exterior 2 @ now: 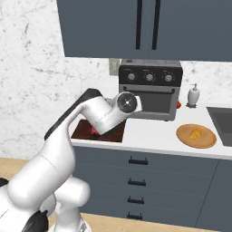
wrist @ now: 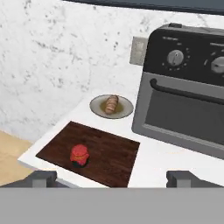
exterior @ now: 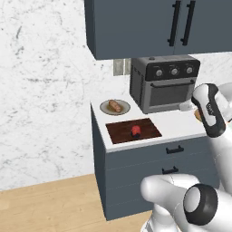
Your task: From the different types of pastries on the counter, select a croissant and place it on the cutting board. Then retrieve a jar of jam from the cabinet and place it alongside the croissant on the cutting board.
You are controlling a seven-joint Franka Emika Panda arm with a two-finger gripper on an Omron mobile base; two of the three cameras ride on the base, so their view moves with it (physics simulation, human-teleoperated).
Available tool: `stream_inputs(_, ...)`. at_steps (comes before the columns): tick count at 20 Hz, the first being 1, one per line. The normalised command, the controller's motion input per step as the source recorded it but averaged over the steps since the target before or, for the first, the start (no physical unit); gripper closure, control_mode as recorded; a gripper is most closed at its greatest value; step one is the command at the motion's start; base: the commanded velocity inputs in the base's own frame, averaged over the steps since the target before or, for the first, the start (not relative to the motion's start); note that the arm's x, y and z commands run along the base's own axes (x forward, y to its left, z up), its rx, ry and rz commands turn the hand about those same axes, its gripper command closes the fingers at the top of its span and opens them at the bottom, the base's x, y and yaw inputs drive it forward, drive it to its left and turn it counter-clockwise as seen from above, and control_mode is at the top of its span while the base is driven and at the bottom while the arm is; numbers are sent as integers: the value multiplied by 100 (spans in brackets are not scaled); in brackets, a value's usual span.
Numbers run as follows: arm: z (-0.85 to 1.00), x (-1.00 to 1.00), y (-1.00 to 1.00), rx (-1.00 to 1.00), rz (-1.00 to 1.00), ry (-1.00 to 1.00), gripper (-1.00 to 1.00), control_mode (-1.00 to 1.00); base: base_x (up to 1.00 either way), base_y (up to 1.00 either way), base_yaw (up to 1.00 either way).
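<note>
Gripper [wrist: 111, 178] empty, fingers spread wide, jam jar [wrist: 79, 155] ahead-left on cutting board [wrist: 109, 153], croissant [exterior 2: 196, 133] on a light-wood plate [exterior 2: 183, 136] off toward the sink, so risk is grabbing glazed roll [wrist: 111, 104] beyond the board instead.

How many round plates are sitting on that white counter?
2. A grey plate holding the brown roll sits behind the cutting board; a light-wood plate holding the croissant lies right of the oven.

A white marbled wall [exterior: 45, 90] is seen behind slate-blue upper cabinets [exterior: 158, 22], drawer units [exterior 2: 145, 181] and a light wooden floor [exterior: 45, 208].
</note>
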Motion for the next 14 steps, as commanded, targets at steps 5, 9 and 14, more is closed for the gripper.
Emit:
stream_inputs(5, 0, -16, -69, -13, -46, 44, -100, -100, 0, 0, 0)
stream_inputs(9, -6, -12, -69, -17, -44, 49, -100, -100, 0, 0, 0)
stream_inputs(14, -28, -15, -55, -11, -33, 45, -100, -100, 0, 0, 0)
